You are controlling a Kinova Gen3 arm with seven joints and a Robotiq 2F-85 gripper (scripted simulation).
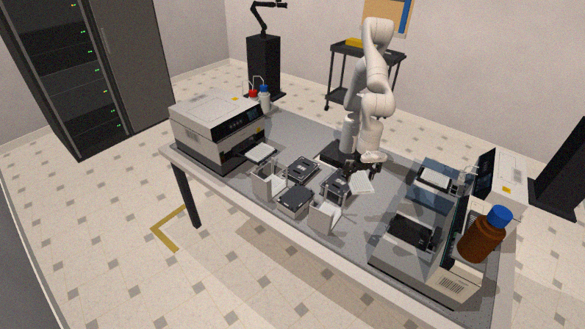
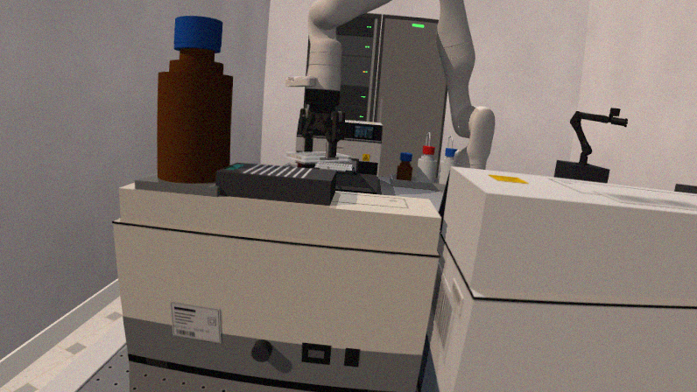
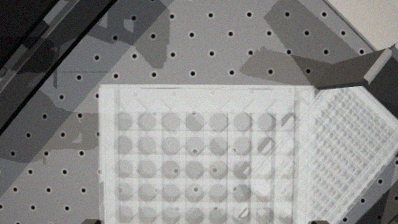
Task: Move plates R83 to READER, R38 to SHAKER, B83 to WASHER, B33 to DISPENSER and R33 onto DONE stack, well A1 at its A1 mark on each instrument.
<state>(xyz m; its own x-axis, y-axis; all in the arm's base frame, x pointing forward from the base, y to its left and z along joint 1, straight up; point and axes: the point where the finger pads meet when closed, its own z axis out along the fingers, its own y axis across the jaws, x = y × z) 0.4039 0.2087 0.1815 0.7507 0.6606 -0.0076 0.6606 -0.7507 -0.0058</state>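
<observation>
My gripper (image 1: 361, 170) hangs over the middle of the deck, between the small nests and the instruments on the right. It is shut across a clear well plate (image 1: 360, 182), held flat a little above the perforated deck. In the wrist view the plate (image 3: 200, 155) fills the middle, with the finger tips at its two sides at the bottom edge (image 3: 205, 220). I cannot read its label. In the exterior view the gripper (image 2: 319, 138) holds the plate (image 2: 317, 157) behind the grey-topped instrument. Another plate (image 1: 435, 178) sits on the far right instrument. A plate (image 1: 259, 152) lies on the left instrument's tray.
The near right instrument's black nest (image 1: 409, 232) holds no plate. Two black nests (image 1: 303, 168) (image 1: 335, 184), two white racks (image 1: 266, 184) (image 1: 324, 215) and a small dark-topped unit (image 1: 295, 200) stand left of the gripper. A fine-grid white plate (image 3: 345, 150) shows below in the wrist view. A brown bottle (image 1: 483, 235) stands at the right.
</observation>
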